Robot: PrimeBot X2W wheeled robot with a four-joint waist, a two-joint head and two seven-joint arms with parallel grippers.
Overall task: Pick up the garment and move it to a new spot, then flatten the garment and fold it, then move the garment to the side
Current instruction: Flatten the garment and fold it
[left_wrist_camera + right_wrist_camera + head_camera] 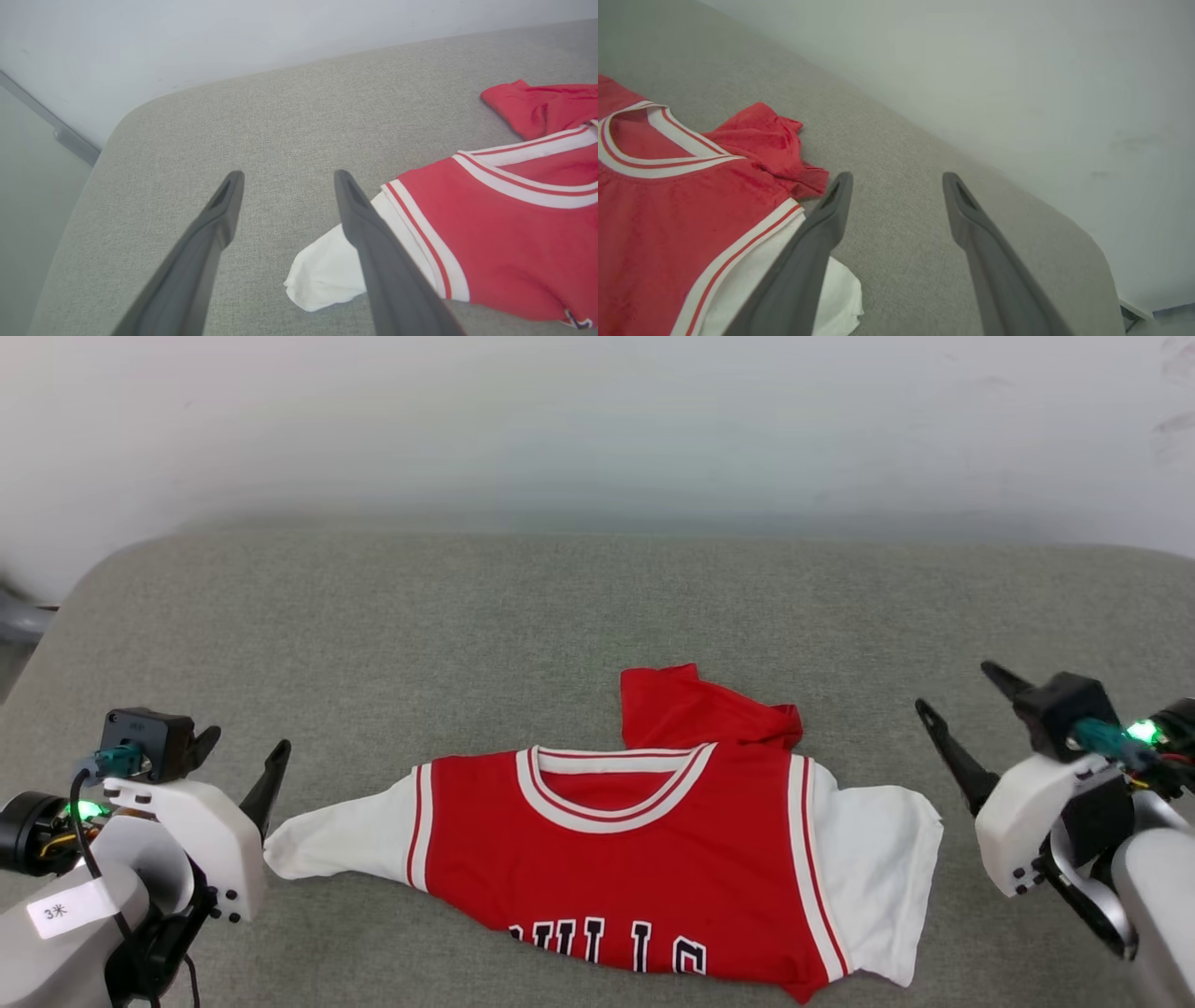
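Note:
The garment [644, 859], a red jersey T-shirt with white sleeves, striped trim and black lettering, lies chest-up on the grey cushion [467, 616]. A red flap of it sticks out behind the collar. My left gripper [245, 756] stands open just left of the white sleeve tip [322, 275], holding nothing. Over at the garment's right sleeve [831, 289], my right gripper [957, 705] is open and empty. In the left wrist view the left gripper [285, 179] hovers above bare cushion beside the garment [504, 242]; in the right wrist view the right gripper [896, 179] is beside the garment [668, 219].
A pale wall [597, 420] rises behind the cushion. The cushion's rounded corners fall away at far left [117, 135] and far right [1092, 252]. Bare cushion stretches behind the garment and to both sides.

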